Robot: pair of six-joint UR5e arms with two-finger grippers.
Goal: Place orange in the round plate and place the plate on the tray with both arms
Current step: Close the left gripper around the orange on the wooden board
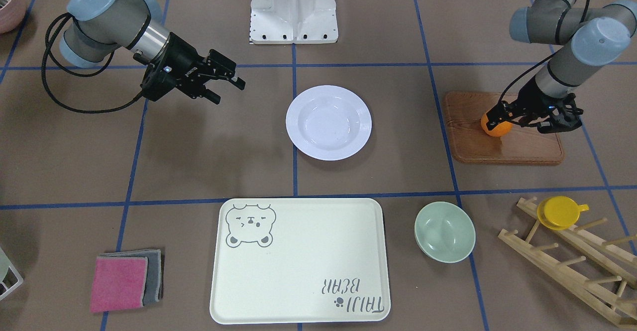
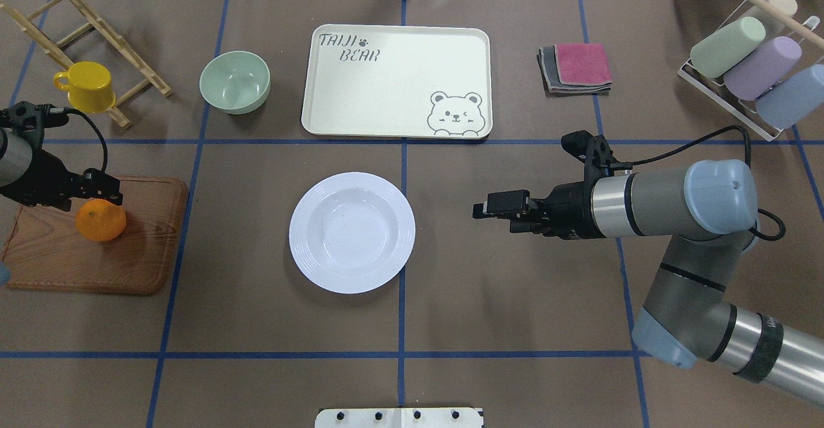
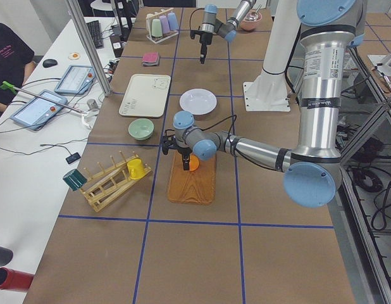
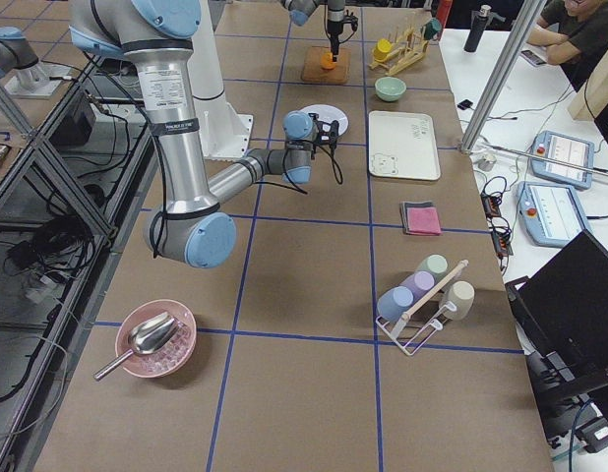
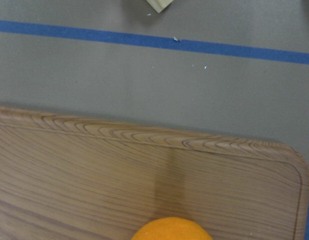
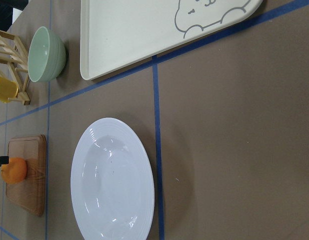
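The small round bright orange fruit (image 2: 101,221) sits on the brown wooden board (image 2: 96,267), near the board's far edge, way over on the robot's left side of the brown table (image 2: 515,325). The left claw (image 2: 103,191) points down right on top of the orange, touching it or very close to it. I cannot tell if the claw is squeezing the orange or only sitting around it, because the black fingers hide that spot. The left wrist camera shows the top of the orange, the board's wood and some of the table with blue tape, no fingers. The white shiny round plate (image 2: 352,232) lies in the middle of the table with nothing in it. The big cream tray with the grey bear face (image 2: 396,80) lies flat past the plate, close to it but not touching. The right claw (image 1: 231,92) hangs in the air beside the plate, on the robot's right, pointing toward it, with its two fingers spread apart and nothing between them. A pale green bowl (image 2: 234,82) stands just beside the tray, and a yellow cup (image 2: 87,87) hangs on a wooden rack (image 2: 96,26).
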